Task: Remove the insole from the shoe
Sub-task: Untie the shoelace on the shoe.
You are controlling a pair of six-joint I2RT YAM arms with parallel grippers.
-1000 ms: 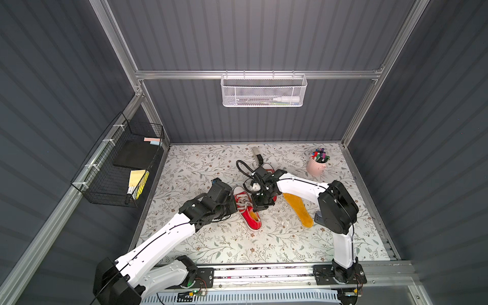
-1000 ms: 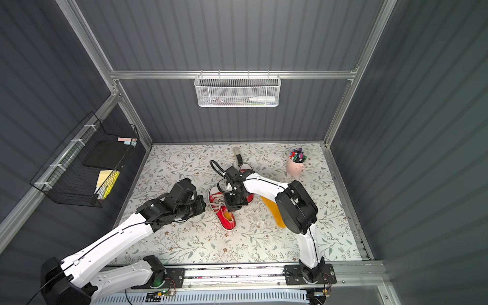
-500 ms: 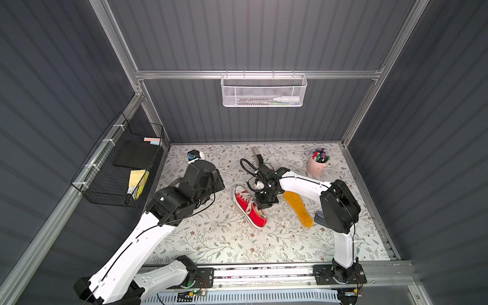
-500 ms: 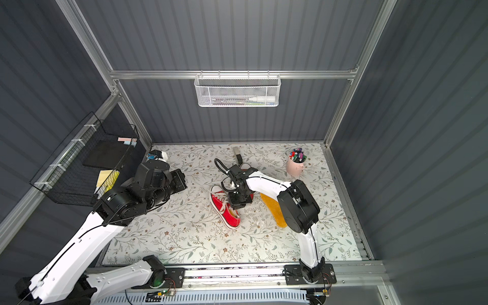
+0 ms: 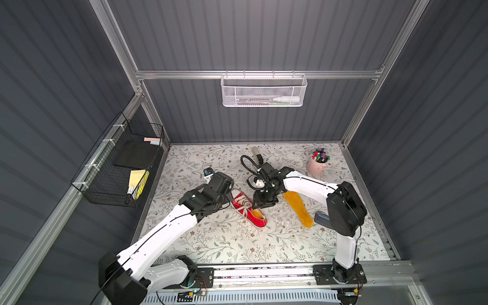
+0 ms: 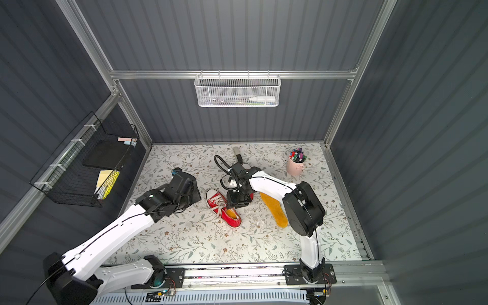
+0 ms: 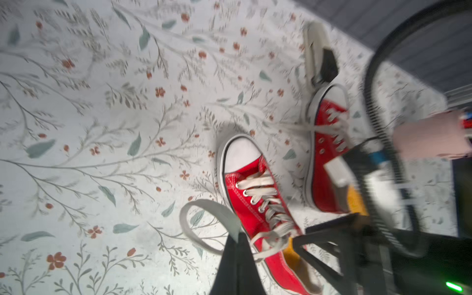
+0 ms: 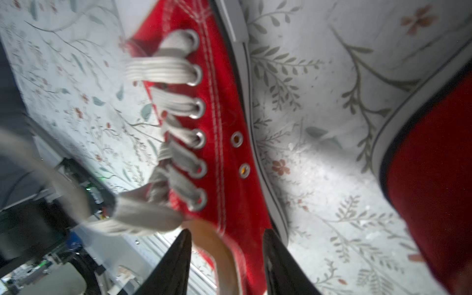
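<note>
My right hand (image 8: 226,236) stood spread astride the side wall of the red shoe (image 5: 247,207), its yellow insole (image 5: 258,212) inside at the heel. My left hand (image 7: 236,245) was pressed together by the laces (image 7: 265,201).

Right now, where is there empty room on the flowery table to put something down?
The widest bare patch is the front of the table, between the red shoe and the metal rail. The back left corner, beyond the left arm, is bare too. The middle is crowded: that shoe, the right tool, a yellow insole, a pink cup.
</note>
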